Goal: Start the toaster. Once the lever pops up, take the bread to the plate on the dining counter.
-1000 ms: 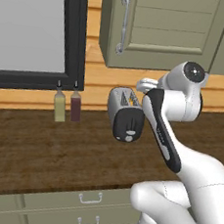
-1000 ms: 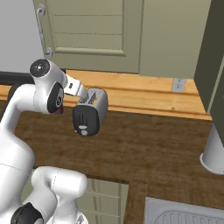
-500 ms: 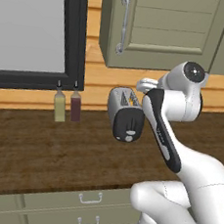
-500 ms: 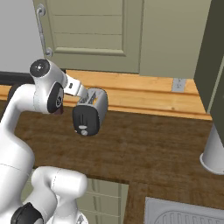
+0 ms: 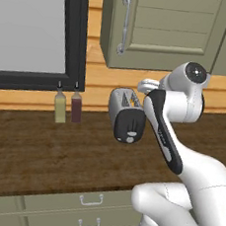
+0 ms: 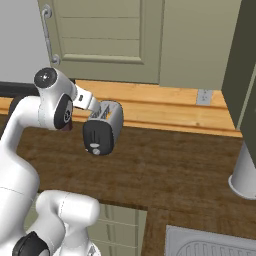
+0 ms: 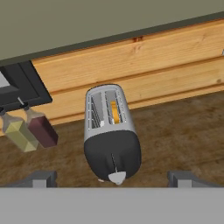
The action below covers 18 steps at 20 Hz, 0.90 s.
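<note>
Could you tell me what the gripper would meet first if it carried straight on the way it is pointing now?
Most likely the toaster: in the hand view it sits centred between the open gripper's fingertips, black end panel nearest. Depth is unclear, so whether the panel or the silver top comes first is a guess.

2 bottles (image 7: pixel 30 130) crowd the toaster (image 7: pixel 111 131) on one side; worktop (image 7: pixel 183 131) opposite lies open.

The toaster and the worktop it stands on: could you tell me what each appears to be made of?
The toaster: its body looks like brushed silver metal, pale grey with soft sheen around the slots; its end panel looks like glossy black plastic, though the render leaves that open. The worktop: apparently dark brown wood, matte, with visible grain streaks. The wall strip behind looks like lighter orange wooden planks.
</note>
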{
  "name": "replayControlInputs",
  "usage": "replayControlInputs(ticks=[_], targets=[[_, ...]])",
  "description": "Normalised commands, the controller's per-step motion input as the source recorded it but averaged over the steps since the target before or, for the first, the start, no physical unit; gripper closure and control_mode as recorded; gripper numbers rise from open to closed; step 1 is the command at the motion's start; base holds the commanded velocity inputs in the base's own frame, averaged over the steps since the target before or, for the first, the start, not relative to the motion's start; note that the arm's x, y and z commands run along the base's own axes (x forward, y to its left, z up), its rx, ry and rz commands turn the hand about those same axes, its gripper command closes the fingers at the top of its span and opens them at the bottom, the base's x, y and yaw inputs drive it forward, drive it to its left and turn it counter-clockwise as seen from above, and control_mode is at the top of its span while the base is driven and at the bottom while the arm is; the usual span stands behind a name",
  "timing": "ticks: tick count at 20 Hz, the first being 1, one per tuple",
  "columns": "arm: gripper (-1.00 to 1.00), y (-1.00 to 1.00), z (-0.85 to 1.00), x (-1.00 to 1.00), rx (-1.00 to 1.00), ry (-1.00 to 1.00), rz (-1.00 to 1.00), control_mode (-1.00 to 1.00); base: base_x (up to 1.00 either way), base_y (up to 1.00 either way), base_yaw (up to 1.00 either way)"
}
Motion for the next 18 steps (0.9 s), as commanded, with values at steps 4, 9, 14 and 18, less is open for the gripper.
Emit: replayControlInputs(ticks=[4,9,14,18], targets=[[-1.0,0.0,0.0,0.0,0.0,0.0,0.0,-1.0,0.0,0.0,0.0],[-1.0,0.0,0.0,0.0,0.0,0.0,0.0,-1.0,0.0,0.0,0.0],[-1.0,0.0,0.0,0.0,0.0,0.0,0.0,-1.0,0.0,0.0,0.0],[-1.0,0.0,0.0,0.0,0.0,0.0,0.0,-1.0,0.0,0.0,0.0]])
